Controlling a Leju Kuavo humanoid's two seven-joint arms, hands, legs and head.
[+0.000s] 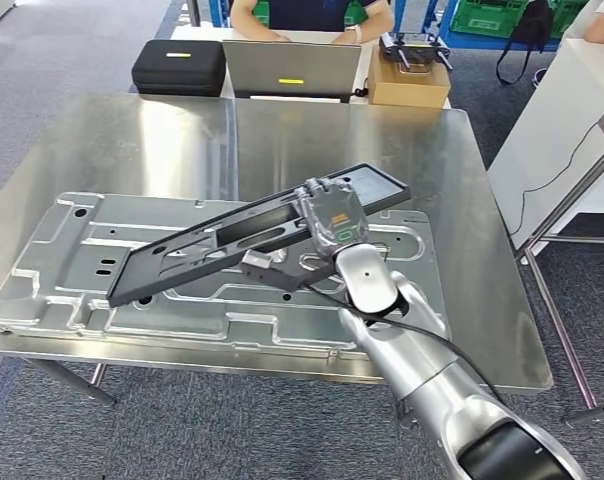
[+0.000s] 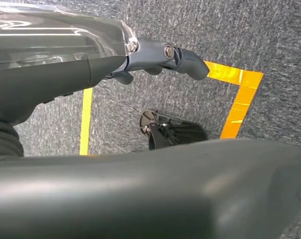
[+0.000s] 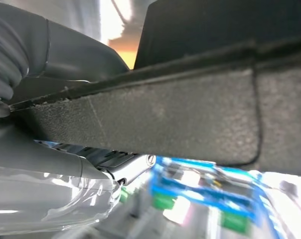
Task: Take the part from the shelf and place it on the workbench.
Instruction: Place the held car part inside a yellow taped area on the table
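On the steel bench [image 1: 465, 250] a grey stamped panel [image 1: 72, 290] is lying; the right hand [image 1: 331, 215] is gripping the long black part [image 1: 231, 240] tilted above it. The left hand [image 2: 103, 64] is hanging over carpet, holding nothing.

We see our glossy silver right arm [image 1: 427, 370] — a thin black cable along it — ending in a grey right hand [image 1: 331, 215] with an orange patch and green marking.

Matt black plastic part [image 1: 254, 235], grainy up close, clamped in the right hand [image 1: 331, 215] and its fingers [image 1: 319, 186]; beneath them a dull stamped metal panel [image 1: 72, 270] on a glossy, mirror-bright steel tabletop [image 1: 171, 140].
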